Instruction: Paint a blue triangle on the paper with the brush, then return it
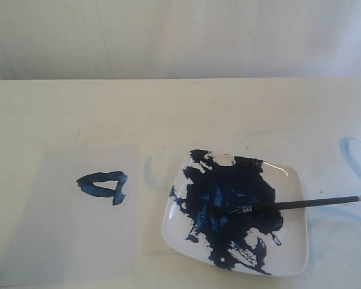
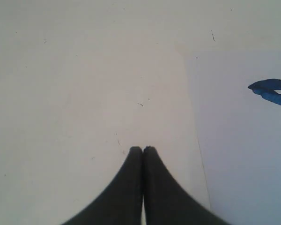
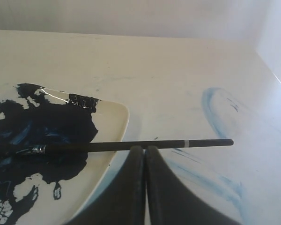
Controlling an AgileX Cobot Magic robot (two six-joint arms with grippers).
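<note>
The blue triangle point(image 1: 103, 186) is a small dark-blue outline on the pale paper point(image 1: 66, 235) at the left of the table. One corner of the blue triangle point(image 2: 271, 91) shows on the paper point(image 2: 243, 154) in the left wrist view. The brush point(image 1: 301, 203) lies across the white plate point(image 1: 292, 241), bristles in the paint, handle sticking out past the right rim. My right gripper point(image 3: 145, 147) is shut and empty, its tips just short of the brush point(image 3: 131, 146). My left gripper point(image 2: 142, 149) is shut over bare table beside the paper. Neither gripper shows in the exterior view.
A big dark-blue paint mass point(image 1: 228, 205) covers most of the plate point(image 3: 117, 122). Faint light-blue smears point(image 1: 355, 156) mark the table right of the plate and show as smears point(image 3: 215, 112) in the right wrist view. A white wall stands behind the table.
</note>
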